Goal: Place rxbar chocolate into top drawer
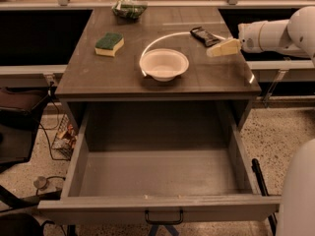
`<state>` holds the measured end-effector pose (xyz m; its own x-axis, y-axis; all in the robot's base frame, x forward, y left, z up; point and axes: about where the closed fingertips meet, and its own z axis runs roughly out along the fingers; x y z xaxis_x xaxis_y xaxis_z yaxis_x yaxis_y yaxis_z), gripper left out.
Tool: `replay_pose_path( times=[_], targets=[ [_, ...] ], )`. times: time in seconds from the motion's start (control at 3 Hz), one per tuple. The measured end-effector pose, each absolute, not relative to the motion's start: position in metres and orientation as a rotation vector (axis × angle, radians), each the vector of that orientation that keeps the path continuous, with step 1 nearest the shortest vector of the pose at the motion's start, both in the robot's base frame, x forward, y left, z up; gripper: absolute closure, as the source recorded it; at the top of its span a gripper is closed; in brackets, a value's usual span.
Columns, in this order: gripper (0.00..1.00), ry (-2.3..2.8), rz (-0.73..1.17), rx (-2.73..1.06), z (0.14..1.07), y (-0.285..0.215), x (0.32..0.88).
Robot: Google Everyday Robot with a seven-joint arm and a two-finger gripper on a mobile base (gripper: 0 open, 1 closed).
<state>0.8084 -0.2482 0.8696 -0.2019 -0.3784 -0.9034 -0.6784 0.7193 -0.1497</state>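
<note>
The rxbar chocolate is a small dark flat bar lying on the countertop at the back right. My gripper reaches in from the right on a white arm and hovers just in front of and to the right of the bar, above the counter. The top drawer is pulled wide open below the counter, its grey box empty, with a small dark handle on the front panel.
A white bowl sits mid-counter. A green-and-yellow sponge lies at the left and a green bag at the back. Cables and clutter lie on the floor at the left. A white robot part fills the lower right corner.
</note>
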Motion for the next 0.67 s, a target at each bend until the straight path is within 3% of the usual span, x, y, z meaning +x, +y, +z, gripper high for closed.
replay_pose_path(
  times=[0.67],
  targets=[
    [0.0,1.792,0.329,-0.839,0.871,-0.236,0.816]
  ],
)
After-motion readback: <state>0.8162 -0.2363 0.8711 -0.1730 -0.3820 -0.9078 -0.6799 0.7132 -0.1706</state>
